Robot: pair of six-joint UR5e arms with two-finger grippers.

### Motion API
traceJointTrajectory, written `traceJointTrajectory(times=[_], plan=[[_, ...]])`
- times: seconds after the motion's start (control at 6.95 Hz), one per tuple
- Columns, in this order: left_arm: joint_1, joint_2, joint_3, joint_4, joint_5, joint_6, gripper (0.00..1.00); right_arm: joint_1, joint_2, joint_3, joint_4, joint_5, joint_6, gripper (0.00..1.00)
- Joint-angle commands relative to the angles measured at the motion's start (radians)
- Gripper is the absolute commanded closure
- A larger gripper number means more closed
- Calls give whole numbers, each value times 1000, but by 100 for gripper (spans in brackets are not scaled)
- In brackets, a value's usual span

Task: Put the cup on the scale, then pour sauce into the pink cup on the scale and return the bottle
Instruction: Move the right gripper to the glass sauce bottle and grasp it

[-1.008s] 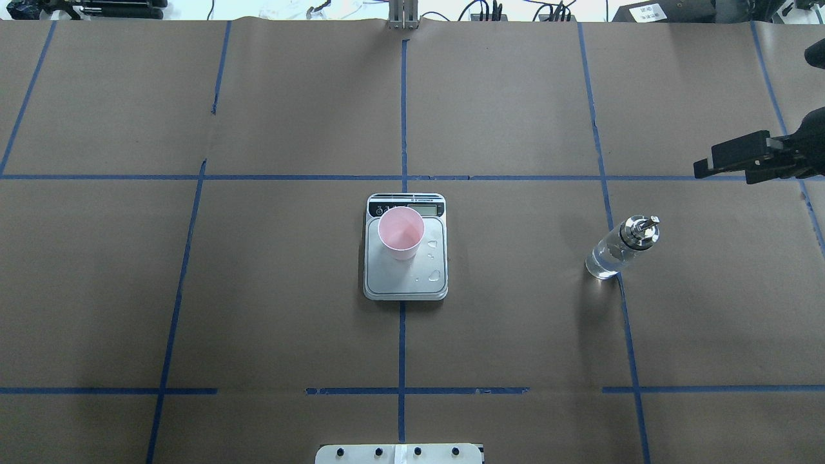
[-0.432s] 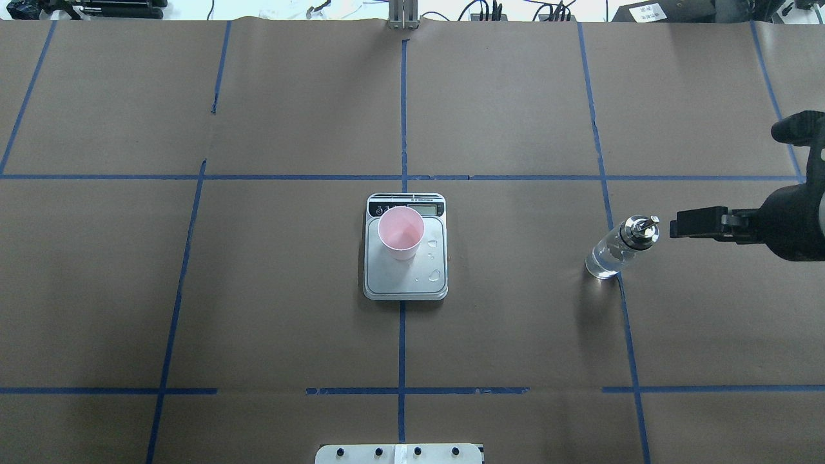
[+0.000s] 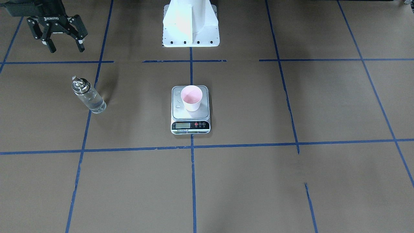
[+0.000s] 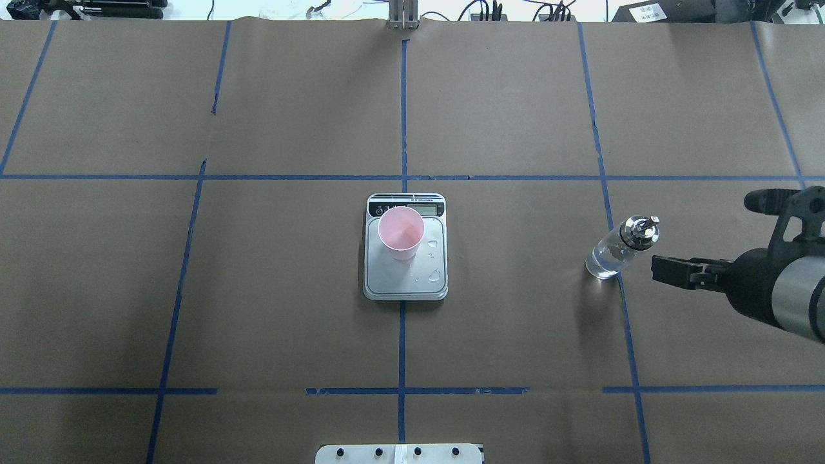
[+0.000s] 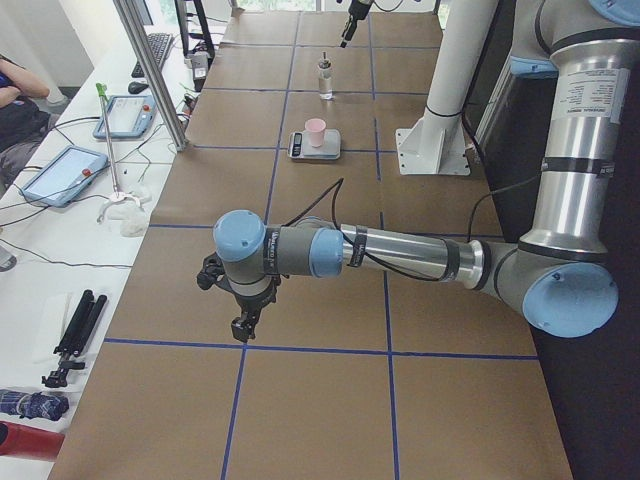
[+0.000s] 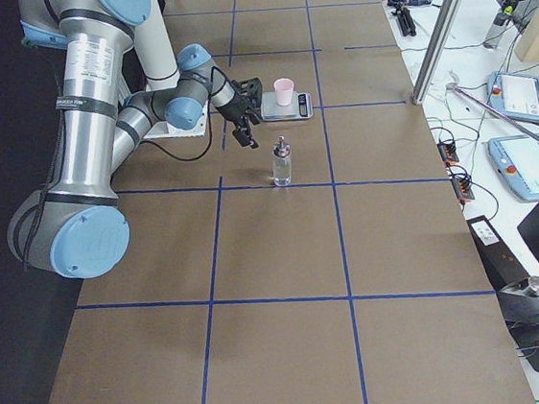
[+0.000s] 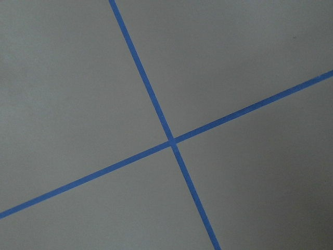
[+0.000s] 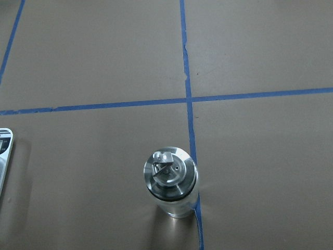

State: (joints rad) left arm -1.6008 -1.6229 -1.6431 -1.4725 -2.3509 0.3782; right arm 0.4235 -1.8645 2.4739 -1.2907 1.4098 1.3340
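Now the right hand [image 3: 66, 49], spread open and empty, has swung in near the bottle [image 4: 615, 252]. The cup [image 4: 401, 232] already sits on the scale [image 4: 387, 283], so the likely next step is grasping.

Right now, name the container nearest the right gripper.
The glass bottle, beside the right gripper; the pink cup sits farther off, on the scale.

The scale [image 8: 4, 156] is cut off at nine o'clock in the right wrist view; its display [image 3: 182, 125] is unreadably small. Whether the left end effector [image 5: 243, 326] is spread cannot be told.
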Motion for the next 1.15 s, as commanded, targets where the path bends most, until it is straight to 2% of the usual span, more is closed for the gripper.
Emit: traceJointTrajectory(times=[0.0, 0.14, 0.29, 0.43, 0.72, 1.01], plan=[[1, 12, -6, -6, -1, -2, 0, -177, -6, -71, 22, -258, 103, 0], [1, 12, -6, -6, -1, -1, 0, -212, 7, -141, 90, -332, 111, 0], [-1, 12, -6, -6, -2, -1, 0, -226, 8, -252, 241, -391, 108, 0], [1, 14, -6, -6, -2, -1, 0, -227, 40, -341, 304, -429, 102, 0], [1, 14, -7, -6, -2, -1, 0, -227, 128, -447, 306, -479, 96, 0], [1, 14, -7, -6, -4, -1, 0, -227, 133, -481, 312, -479, 96, 0]])
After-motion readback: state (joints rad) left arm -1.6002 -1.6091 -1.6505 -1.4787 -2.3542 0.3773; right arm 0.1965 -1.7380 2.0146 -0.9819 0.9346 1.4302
